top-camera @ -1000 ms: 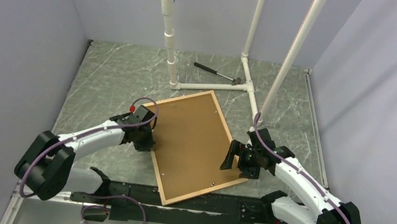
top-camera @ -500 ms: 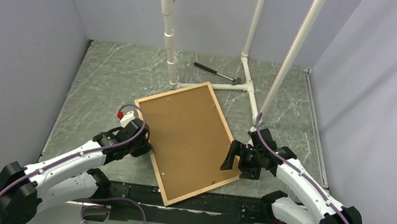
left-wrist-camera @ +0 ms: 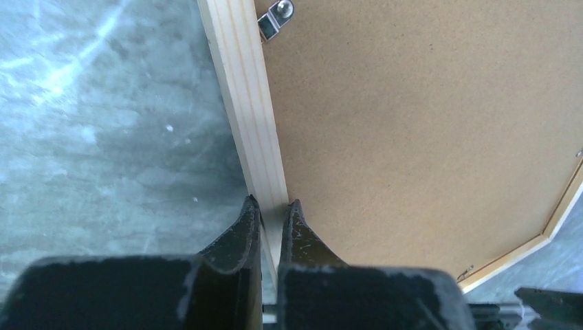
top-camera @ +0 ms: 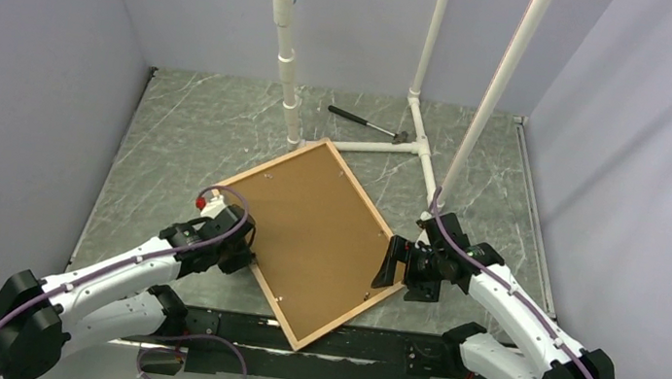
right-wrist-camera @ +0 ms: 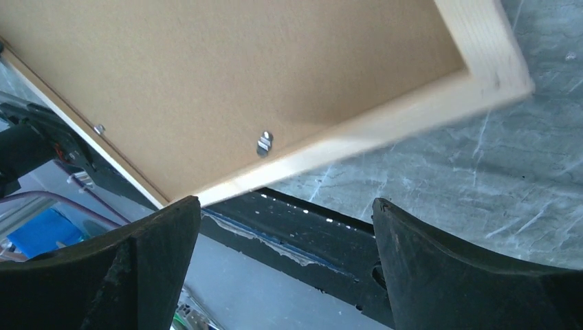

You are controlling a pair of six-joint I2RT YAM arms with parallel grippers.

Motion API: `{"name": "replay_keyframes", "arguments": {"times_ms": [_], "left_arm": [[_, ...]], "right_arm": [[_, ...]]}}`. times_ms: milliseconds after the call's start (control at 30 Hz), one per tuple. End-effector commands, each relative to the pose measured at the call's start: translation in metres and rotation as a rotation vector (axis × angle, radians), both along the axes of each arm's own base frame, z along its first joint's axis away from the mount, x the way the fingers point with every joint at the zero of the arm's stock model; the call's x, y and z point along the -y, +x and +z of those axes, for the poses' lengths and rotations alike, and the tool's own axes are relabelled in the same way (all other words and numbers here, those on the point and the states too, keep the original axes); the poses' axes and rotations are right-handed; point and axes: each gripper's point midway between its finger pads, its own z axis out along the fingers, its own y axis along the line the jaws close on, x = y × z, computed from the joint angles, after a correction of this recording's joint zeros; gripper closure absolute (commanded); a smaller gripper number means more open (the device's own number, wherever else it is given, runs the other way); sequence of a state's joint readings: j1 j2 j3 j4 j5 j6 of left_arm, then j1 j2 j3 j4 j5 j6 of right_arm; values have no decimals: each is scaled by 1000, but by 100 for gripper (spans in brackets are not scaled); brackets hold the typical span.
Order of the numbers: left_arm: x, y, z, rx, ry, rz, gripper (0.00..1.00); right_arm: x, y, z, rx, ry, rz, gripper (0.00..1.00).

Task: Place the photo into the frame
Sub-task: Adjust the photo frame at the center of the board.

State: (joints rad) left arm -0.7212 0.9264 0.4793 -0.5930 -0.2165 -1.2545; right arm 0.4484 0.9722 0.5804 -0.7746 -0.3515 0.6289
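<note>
We see one frame point(top-camera: 255, 285) lying flat on the table point(top-camera: 183, 130), back side up, with one brown backing board point(top-camera: 311, 235) filling it. It sits turned like a diamond. Its long axis runs from far left to near right, and its four corners point far, left, right and near.

The left gripper point(left-wrist-camera: 271, 207) is on the left long edge, with its fingers pressed together on the narrow wooden border point(left-wrist-camera: 246, 103). One finger is on the outside of the border and one is on the board side. The right gripper point(right-wrist-camera: 285, 230) is just beside the frame's right corner. Its fingers are spread wide apart and hold nothing, and that corner point(right-wrist-camera: 481, 69) shows beyond them in the wrist view.

The far corner of the frame lies just beside the low white pipe point(top-camera: 367, 147) at the foot of the pipe stand. We count three upright pipes point(top-camera: 284, 46) in that stand, and the base of the rightmost one is near the right long edge. The near corner reaches over the black rail point(top-camera: 370, 346) at the near side of the table. Bare grey marble lies open to the left and far left, and there is a narrower strip of it on the right.

One hammer point(top-camera: 365, 123) lies at the far side, well apart from the frame. Small metal clips point(left-wrist-camera: 275, 17) sit along the board's rim. We cannot count them surely.
</note>
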Motion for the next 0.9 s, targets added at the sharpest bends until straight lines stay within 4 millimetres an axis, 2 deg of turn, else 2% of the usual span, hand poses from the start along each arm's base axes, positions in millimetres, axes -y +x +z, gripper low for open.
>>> {"name": "replay_keyframes", "arguments": {"times_ms": [0,200,367,500,567,600,667,733,800,867], "left_arm": [[40,-24,28,-60,-184,-142,100],[48,-38,26,-66,-221,-156,100],[62,-55,22,-96,-206,-201,100],[68,-64,10,-128,-177,-238,100],[59,-65,6,-140,-112,-242,87],[52,-64,6,-140,-67,-237,75],[34,-60,11,-126,35,-227,36],[16,-53,23,-93,134,-207,12],[6,-41,40,-36,203,-220,2],[4,-26,56,34,239,-262,1]], "right_arm": [[0,-2,-8,-19,-2,5,4],[-13,25,-18,14,18,-22,6],[-19,53,-17,58,-8,-18,7],[-17,65,-13,83,-51,-2,8],[-12,67,-9,98,-83,5,7],[-9,69,-6,111,-95,4,7],[-5,70,1,137,-112,7,6],[-4,70,4,146,-115,11,6],[-6,67,7,145,-99,17,5],[-10,64,8,140,-70,23,5]]}}
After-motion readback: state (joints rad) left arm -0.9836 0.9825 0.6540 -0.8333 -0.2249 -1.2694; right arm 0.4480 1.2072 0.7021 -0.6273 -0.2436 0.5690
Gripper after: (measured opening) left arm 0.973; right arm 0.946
